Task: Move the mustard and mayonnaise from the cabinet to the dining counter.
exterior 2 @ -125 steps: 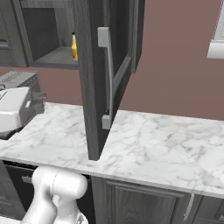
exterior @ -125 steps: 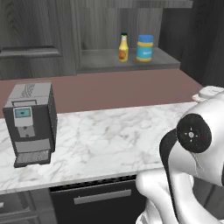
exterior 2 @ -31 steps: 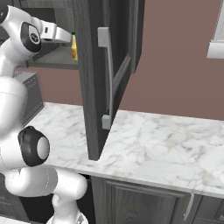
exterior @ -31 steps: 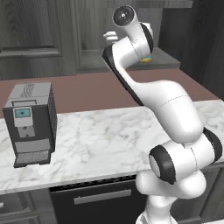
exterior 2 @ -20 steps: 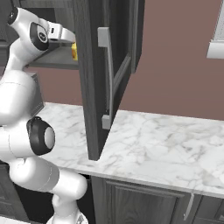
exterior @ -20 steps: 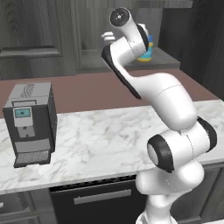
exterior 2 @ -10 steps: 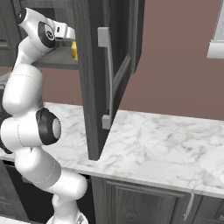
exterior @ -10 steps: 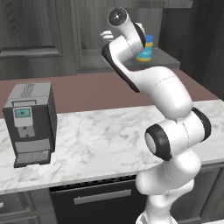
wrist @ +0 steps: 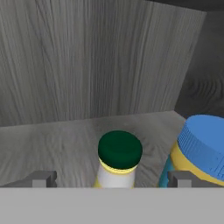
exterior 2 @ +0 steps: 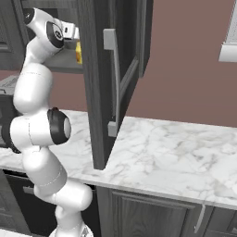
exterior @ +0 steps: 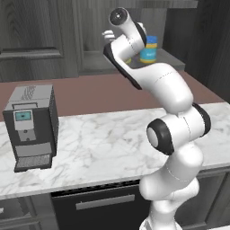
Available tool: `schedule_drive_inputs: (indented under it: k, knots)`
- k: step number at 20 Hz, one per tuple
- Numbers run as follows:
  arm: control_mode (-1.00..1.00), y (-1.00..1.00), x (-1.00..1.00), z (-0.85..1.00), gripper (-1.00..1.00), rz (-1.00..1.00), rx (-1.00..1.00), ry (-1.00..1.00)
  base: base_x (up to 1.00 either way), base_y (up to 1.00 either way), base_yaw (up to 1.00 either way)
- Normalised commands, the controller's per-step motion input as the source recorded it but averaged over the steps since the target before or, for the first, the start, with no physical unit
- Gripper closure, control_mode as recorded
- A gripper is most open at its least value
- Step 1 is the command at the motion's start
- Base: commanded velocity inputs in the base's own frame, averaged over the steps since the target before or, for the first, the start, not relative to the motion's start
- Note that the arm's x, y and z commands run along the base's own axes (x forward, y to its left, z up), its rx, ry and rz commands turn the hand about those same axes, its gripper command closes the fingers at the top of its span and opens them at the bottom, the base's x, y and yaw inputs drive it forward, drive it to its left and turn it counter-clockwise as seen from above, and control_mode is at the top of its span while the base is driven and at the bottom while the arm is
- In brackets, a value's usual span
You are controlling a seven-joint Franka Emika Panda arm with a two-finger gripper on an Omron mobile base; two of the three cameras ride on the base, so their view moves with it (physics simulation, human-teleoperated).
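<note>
1. Two finger tips of the gripper [wrist: 112,178] stand spread wide, one on each side of the mustard [wrist: 118,159], with nothing held between them.
2. Mustard stands upright on the grey shelf of the cabinet [wrist: 65,135], its dark green cap between the open finger tips.
3. Mayonnaise [wrist: 202,151] stands just beside the mustard on the same shelf, blue lid up; the left base view shows it [exterior: 148,49] behind the arm.
4. Cabinet door [exterior 2: 99,78] hangs open over the marble worktop [exterior 2: 176,152], with a coffee machine [exterior: 31,126] further along.
</note>
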Motion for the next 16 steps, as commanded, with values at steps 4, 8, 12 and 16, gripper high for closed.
schedule_drive_inputs:
  k: [4,8,12,16]
  knots:
    - [-1.0,0.0,0.13,-0.04,-1.0,0.0,0.0,0.0,0.0,0.0,0.0]
    - [-1.0,-0.04,0.05,-0.03,1.0,0.0,0.0,0.0,0.0,0.0,0.0]
    - [-1.0,-0.26,0.0,-0.04,1.0,0.0,0.0,-0.01,0.0,0.0,0.0]
    - [-1.0,-0.33,0.01,-0.09,1.0,0.0,0.0,-0.01,0.0,0.0,0.0]
